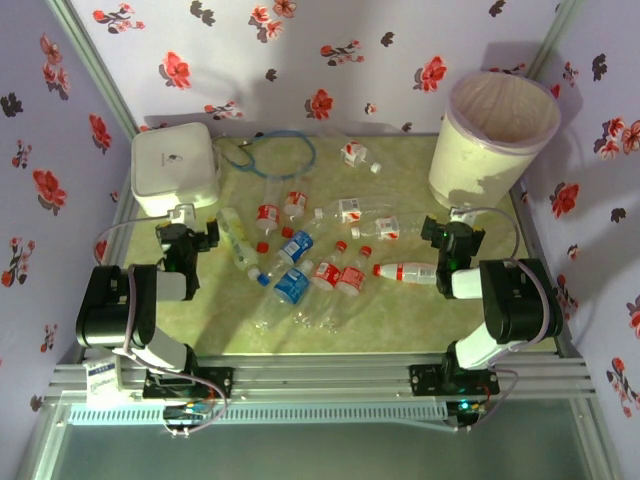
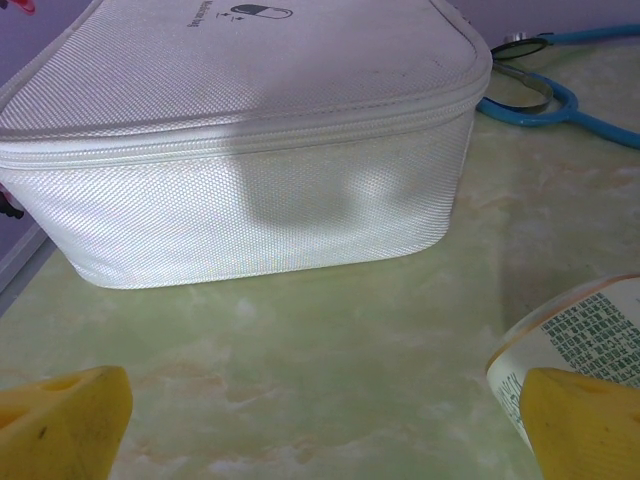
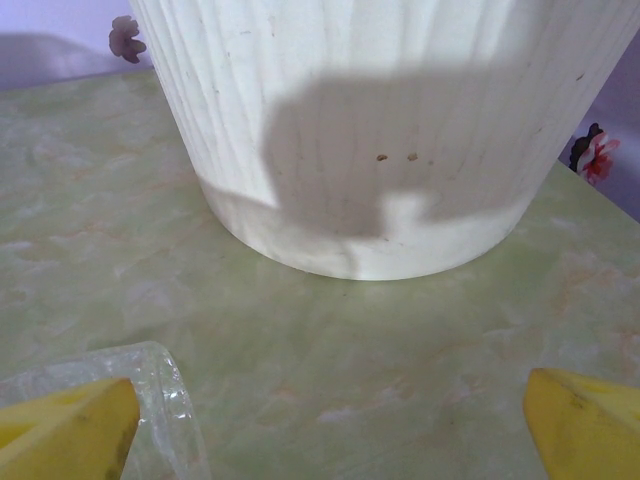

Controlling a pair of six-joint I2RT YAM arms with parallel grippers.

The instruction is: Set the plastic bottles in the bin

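Several plastic bottles (image 1: 330,270) lie scattered on the green table between the arms, most with red caps. Among them are a blue-labelled one (image 1: 291,287) and a yellowish one (image 1: 235,235); another (image 1: 357,154) lies further back. The cream bin (image 1: 465,165) stands at the back right. My left gripper (image 1: 188,232) is open, facing the white box, with a bottle's end (image 2: 590,330) by its right finger. My right gripper (image 1: 453,232) is open, facing the bin's wall (image 3: 380,120), with a clear bottle (image 3: 165,400) at its left finger. Bare table lies between both grippers' (image 2: 320,430) (image 3: 325,430) fingers.
A flat white zipped box (image 1: 174,168) (image 2: 240,150) sits at the back left, close in front of the left gripper. A blue stethoscope (image 1: 275,152) (image 2: 560,100) lies beside it. Flowered walls close in the table on three sides.
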